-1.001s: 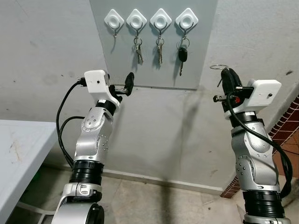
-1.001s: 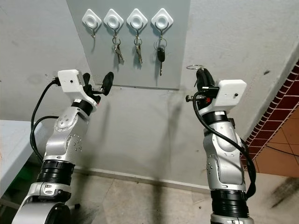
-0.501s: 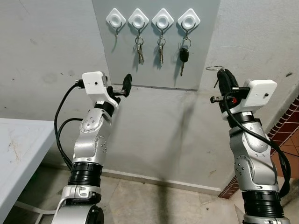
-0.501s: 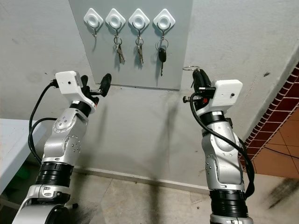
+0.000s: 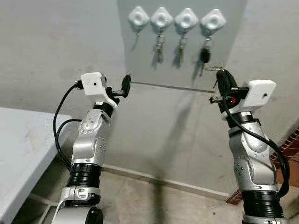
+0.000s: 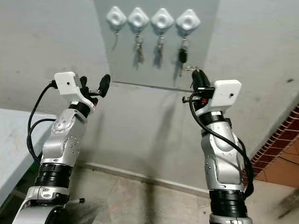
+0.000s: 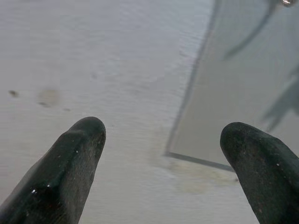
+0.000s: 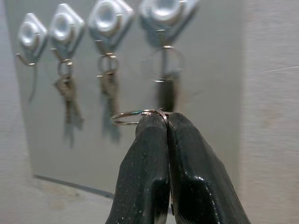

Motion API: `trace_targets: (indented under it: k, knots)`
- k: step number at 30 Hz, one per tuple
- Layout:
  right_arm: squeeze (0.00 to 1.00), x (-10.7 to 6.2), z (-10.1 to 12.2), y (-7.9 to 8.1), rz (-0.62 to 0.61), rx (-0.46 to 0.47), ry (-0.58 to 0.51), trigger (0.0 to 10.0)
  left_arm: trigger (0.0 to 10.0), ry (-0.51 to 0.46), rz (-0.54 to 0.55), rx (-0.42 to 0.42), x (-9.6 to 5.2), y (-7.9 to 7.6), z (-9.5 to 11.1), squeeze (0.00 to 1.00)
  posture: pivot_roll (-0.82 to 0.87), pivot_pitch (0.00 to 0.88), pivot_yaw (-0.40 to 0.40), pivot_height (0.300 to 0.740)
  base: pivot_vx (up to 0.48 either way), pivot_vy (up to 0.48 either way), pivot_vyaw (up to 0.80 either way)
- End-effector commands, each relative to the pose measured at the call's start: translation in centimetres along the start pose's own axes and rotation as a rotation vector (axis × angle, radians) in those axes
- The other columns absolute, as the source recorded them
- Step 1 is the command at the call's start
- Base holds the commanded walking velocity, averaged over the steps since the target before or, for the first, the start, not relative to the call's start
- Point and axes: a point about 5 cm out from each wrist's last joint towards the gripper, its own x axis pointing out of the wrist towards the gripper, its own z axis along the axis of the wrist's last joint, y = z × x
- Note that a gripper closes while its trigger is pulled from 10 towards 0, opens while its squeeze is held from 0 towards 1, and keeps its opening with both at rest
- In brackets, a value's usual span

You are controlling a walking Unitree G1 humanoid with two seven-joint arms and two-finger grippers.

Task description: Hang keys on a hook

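Nearest you, at 4 o'clock, your right gripper has its two black fingers pressed together, pinching a thin metal key ring at the very tips; the ring lies flat and sticks out to one side of the fingertips. You can see the same ring just above the raised gripper in the head view; whether a key hangs from it cannot be told.

At 9 o'clock, your left gripper is raised as well, its fingers spread wide and holding nothing, pointed at the lower corner of the grey panel.

At 8 o'clock, the edge of a pale table shows.

Farther off, at 12 o'clock, the panel on the wall carries four white hooks in a row. The three right-hand hooks each bear keys; the rightmost has a black-headed one. The leftmost hook is bare.
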Motion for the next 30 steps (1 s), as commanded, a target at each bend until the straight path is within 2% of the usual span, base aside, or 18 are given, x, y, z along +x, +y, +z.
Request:
trace_targets:
  k: [1,30]
  knots:
    - [0.00,0.18,0.49,0.26,0.015,-0.001,-0.017,10.0,10.0,-0.005,0.002,0.008,-0.08,0.06,0.35,0.00,-0.08,0.000,0.023,0.740,0.000,0.311,0.00]
    - [0.00,-0.06,0.24,0.89,0.042,0.010,-0.004,10.0,10.0,0.009,0.015,0.020,-0.42,0.20,0.14,0.00,-0.07,0.000,0.017,0.740,0.000,0.307,0.00]
